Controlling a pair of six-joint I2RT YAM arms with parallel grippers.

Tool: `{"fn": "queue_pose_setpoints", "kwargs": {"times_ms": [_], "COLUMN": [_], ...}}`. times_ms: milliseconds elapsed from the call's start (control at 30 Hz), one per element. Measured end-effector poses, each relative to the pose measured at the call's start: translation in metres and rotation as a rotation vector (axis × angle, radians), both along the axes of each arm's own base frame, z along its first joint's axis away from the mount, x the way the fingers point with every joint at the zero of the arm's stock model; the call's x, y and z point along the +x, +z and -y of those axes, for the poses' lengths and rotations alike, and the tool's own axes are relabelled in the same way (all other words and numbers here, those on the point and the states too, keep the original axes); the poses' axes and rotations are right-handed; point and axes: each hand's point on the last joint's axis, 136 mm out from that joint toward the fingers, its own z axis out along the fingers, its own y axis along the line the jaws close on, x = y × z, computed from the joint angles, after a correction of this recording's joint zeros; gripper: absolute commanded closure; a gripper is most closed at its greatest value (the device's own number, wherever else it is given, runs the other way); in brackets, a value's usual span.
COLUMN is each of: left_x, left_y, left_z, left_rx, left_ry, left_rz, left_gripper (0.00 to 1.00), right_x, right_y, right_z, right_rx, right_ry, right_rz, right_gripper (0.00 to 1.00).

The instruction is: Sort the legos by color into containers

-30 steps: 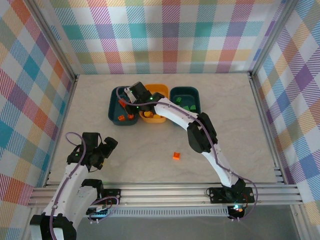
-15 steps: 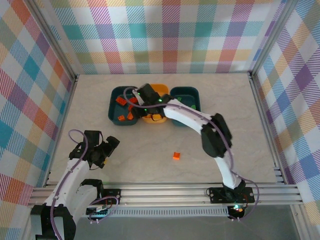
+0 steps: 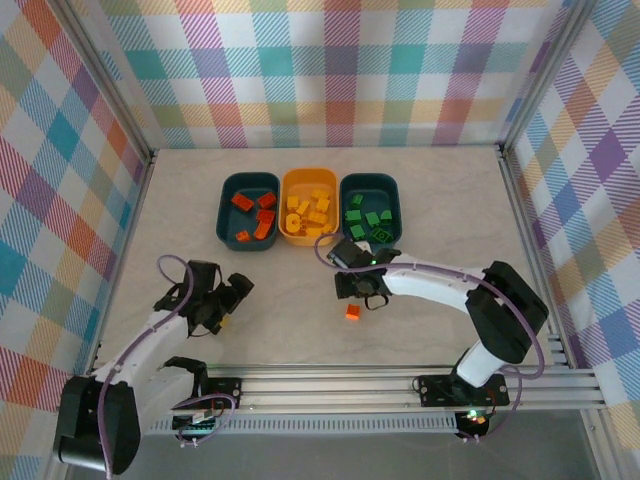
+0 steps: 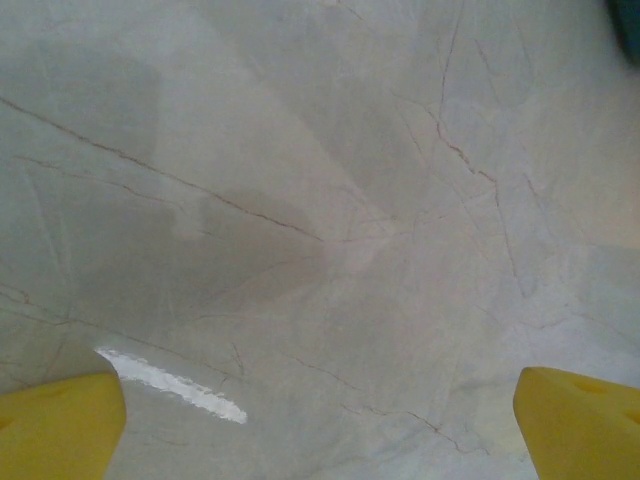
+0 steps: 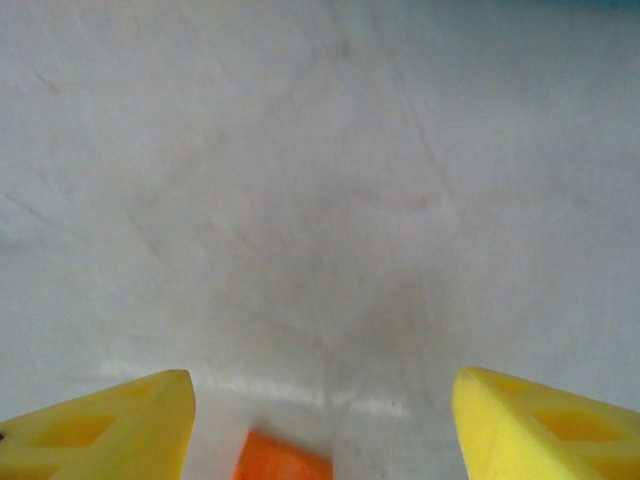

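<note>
Three containers stand in a row at the back: a teal tub (image 3: 222, 210) with orange-red legos (image 3: 262, 214), a yellow-orange tub (image 3: 308, 172) with yellow legos (image 3: 308, 212), and a teal tub (image 3: 397, 200) with green legos (image 3: 368, 220). One orange-red lego (image 3: 352, 312) lies alone on the table. My right gripper (image 3: 352, 291) hangs open just behind it. In the right wrist view the lego (image 5: 280, 460) sits low between the spread fingers of that gripper (image 5: 322, 376), nearer the left one. My left gripper (image 3: 236, 294) is open over bare table, and its wrist view (image 4: 315, 378) shows nothing between the fingers.
The marble-look tabletop (image 3: 440, 230) is fenced by aluminium rails (image 3: 530, 250) and plaid walls. The right arm's elbow (image 3: 510, 310) juts toward the right rail. Open room lies between the two grippers and at the left of the tubs.
My right arm has pulled back from over the left teal tub to the loose orange-red lego, and its jaws have opened wider. The left gripper has drifted slightly right.
</note>
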Motion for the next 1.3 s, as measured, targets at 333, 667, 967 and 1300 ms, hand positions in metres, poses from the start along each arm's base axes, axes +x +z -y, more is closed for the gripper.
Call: {"fn": "queue_pose_setpoints", "kwargs": {"times_ms": [333,667,967,1300], "left_x": [-0.001,-0.001,0.0,0.026], "left_y": [-0.017,-0.018,-0.011,0.027], "left_z": [0.007,0.008,0.008,-0.01], "left_rx": [0.2,0.227,0.213,0.062], "left_ry": [-0.091,-0.101,-0.098,0.033], "left_rz": [-0.14,-0.149,-0.105,0.06], "left_gripper": [0.0,0.0,0.0,0.0], "right_x": [-0.049,-0.057,-0.051,-0.003], "right_y": [-0.012,-0.025,-0.03,0.042], "right_z": [-0.008,-0.011,-0.018,-0.07], "right_rx": [0.032,0.033,0.017,0.121], "right_ry": [-0.108,-0.139,-0.116,0.066], "right_rz": [-0.146,-0.193,-0.185,0.036], "right_gripper": [0.3,0.5,0.7,0.71]}}
